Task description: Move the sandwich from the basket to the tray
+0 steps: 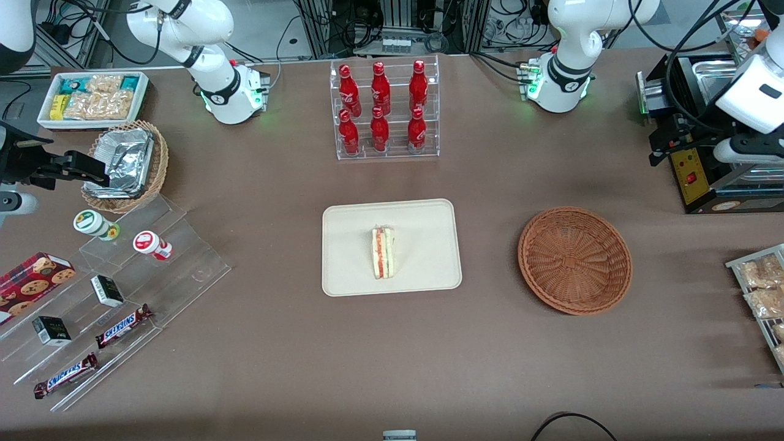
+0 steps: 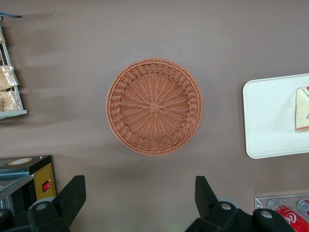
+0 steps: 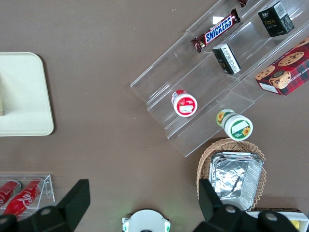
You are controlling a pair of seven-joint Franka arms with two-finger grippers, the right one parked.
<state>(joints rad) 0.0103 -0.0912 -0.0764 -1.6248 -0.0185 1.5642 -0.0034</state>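
Cream-beige and flat, the tray sits at the middle of the brown table, and the sandwich lies on it, its red-orange and green filling stripe facing up. Beside the tray, toward the working arm's end of the table, the reddish-brown wicker basket holds nothing. Farther from the front camera stands a clear rack of red bottles. The left gripper hangs high above the table, next to the basket in the wrist view, its two black fingers spread wide with nothing between them.
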